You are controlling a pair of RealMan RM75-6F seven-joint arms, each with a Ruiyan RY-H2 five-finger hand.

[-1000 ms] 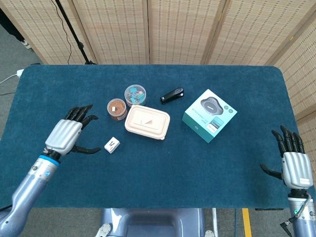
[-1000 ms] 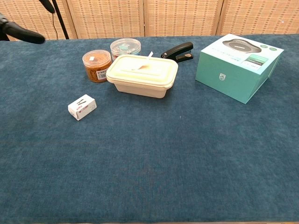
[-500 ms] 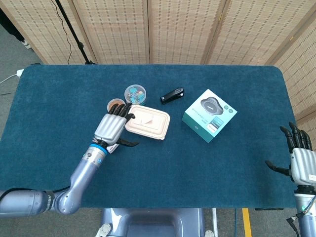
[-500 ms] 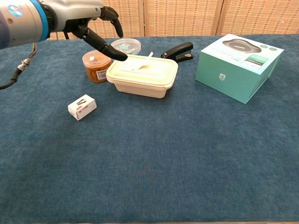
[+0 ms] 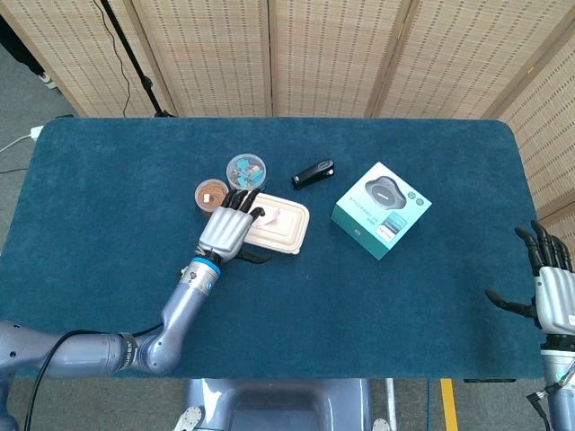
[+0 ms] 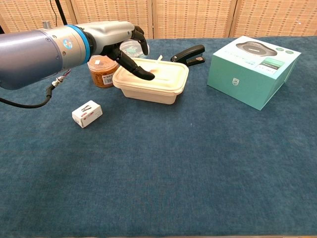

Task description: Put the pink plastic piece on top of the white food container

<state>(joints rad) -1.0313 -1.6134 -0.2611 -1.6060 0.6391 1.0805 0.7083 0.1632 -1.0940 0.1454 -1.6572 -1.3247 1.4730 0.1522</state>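
**A:** Where is the pink plastic piece (image 5: 272, 215) lying relative to the left hand (image 5: 228, 232)?

**B:** It is lying on the lid of the white food container (image 5: 286, 233), a little left of the frame's middle in the head view, just right of the fingertips. The left hand is hovering over the container's left end with its fingers spread and nothing in them; in the chest view the thumb (image 6: 137, 70) is reaching over the lid. Whether any finger is touching the piece, I cannot tell.

**A:** And the right hand (image 5: 552, 293)?

**B:** It is hanging at the lower right edge of the head view, off the desk (image 5: 108, 197), fingers apart and pointing up, holding nothing.

**A:** What am I counting on the desk?

**B:** One white food container. Two round tubs behind its left end: one brown-filled jar (image 6: 101, 70) and one clear tub of coloured clips (image 5: 245, 169), standing side by side. One black stapler (image 5: 313, 173) lying behind the container, toward upper centre. One teal Philips box (image 5: 381, 209) sitting to the right, well apart from the container. One small white box (image 6: 87, 113) lying alone in the left part of the chest view; in the head view the arm is covering it.
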